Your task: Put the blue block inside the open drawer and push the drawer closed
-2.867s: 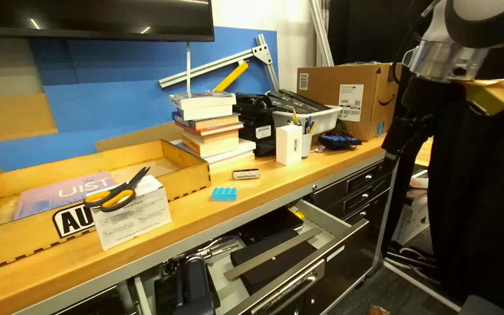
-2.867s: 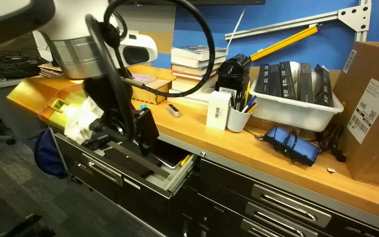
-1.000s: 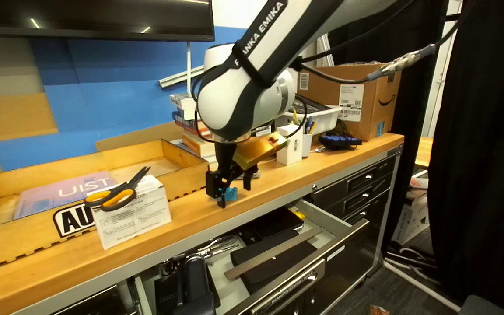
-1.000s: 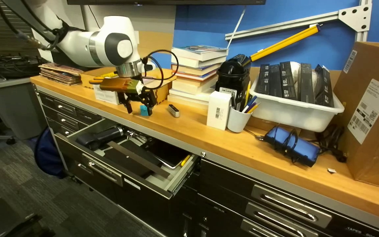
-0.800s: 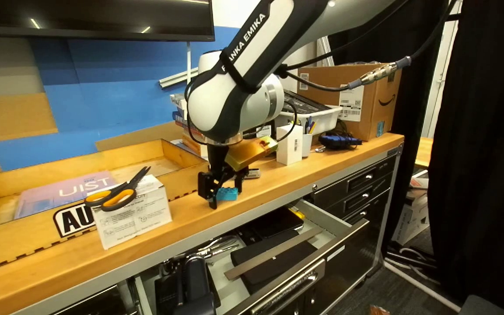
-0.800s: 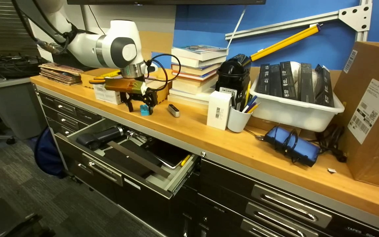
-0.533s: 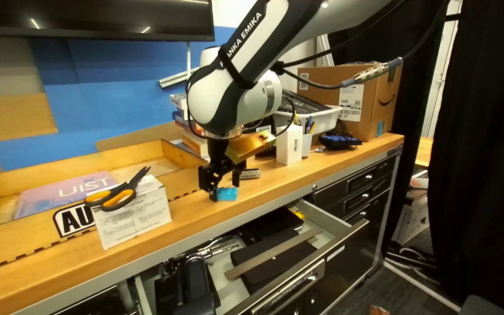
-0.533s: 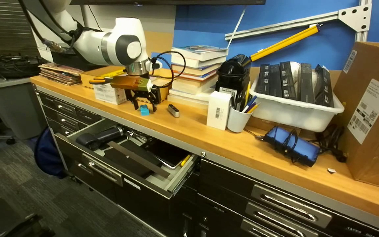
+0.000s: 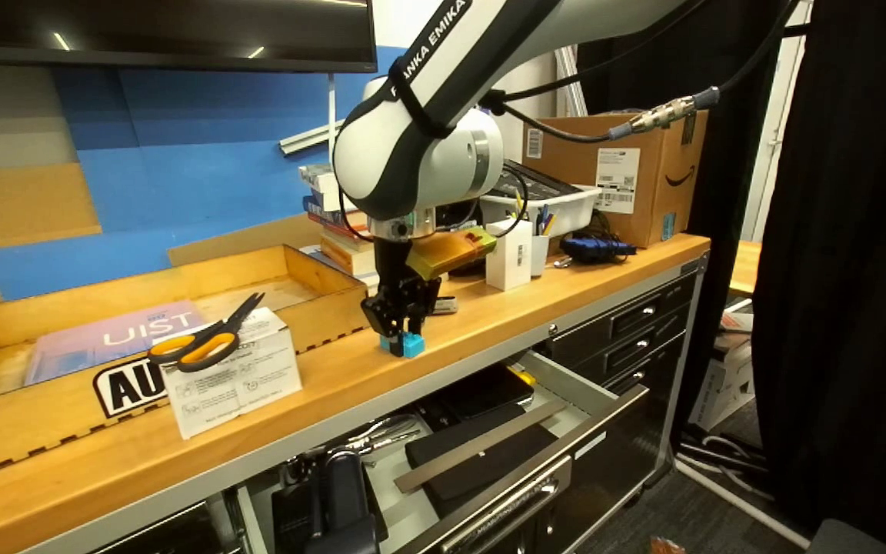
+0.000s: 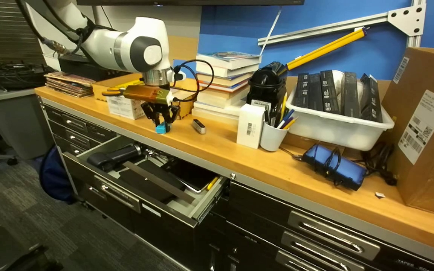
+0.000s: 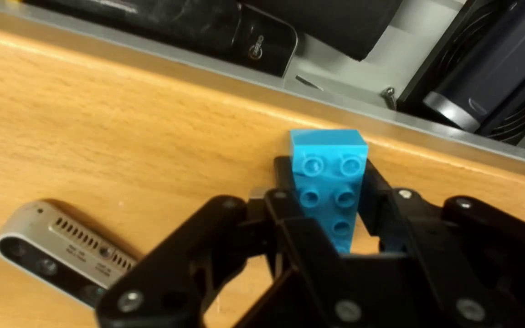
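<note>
The blue block [image 11: 331, 180] is a small light-blue studded brick, gripped between the black fingers [image 11: 284, 171] of my gripper [image 11: 327, 182], which press on its two long sides. In an exterior view the block [image 10: 161, 129] sits at worktop height near the wooden bench's front edge, with my gripper [image 9: 404, 343] pointing down onto it. Whether it still touches the wood, I cannot tell. Below and in front of the bench, the drawer [image 10: 175, 223] stands pulled out. Its pale grey inside holds tools, black flat items and a metal strip.
Beside the block lies a small silver camera-like bar [image 11: 62, 250]. A white box with scissors [image 9: 235, 377] and an open wooden tray [image 9: 335, 296] stand close by. Books [image 10: 226, 81], a white carton [image 10: 250, 126] and a pen cup [image 10: 273, 137] occupy the back of the bench.
My arm came in over the bench from the side and down to the block. In the last half second the fingers closed on it, and the block turned and shifted slightly.
</note>
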Available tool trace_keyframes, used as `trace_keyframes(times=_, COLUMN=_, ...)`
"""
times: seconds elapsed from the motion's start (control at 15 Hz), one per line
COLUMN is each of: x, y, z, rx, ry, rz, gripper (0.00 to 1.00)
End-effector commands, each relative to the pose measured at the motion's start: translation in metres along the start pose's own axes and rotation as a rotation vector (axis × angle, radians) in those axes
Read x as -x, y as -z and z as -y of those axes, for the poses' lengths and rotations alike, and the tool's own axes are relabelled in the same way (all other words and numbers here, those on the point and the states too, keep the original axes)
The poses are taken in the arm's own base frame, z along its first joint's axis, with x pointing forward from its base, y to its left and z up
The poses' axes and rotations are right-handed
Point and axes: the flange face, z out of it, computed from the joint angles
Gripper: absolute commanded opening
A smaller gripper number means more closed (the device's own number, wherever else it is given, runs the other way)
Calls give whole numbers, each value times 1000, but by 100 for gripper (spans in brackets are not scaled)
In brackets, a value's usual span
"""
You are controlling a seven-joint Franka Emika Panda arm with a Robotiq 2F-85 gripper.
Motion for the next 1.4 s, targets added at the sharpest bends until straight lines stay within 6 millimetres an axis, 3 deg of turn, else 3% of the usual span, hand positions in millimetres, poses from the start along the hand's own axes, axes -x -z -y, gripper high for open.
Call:
trace_keyframes(times=0.0, x=49, y=11, z=7, rx=37, ry=-17, rz=55, gripper=13)
trace_keyframes(times=0.33, x=101, y=-7, z=17, rx=122, ry=-36, rz=93, gripper=13)
trace_keyframes(times=0.6, x=114, y=-44, z=30, rx=123, ry=-54, rz=105, gripper=13)
trace_keyframes(times=0.67, x=114, y=-50, z=34, rx=129, ry=-62, rz=109, gripper=61)
trace_keyframes(times=0.8, x=115, y=-53, z=40, rx=123, ry=-67, rz=114, gripper=68)
trace_keyframes(times=1.07, x=141, y=-42, z=27, rx=109, ry=-90, rz=186, gripper=98)
trace_keyframes(times=1.33, x=181, y=-38, z=-12, rx=168, ry=-205, rz=239, gripper=100)
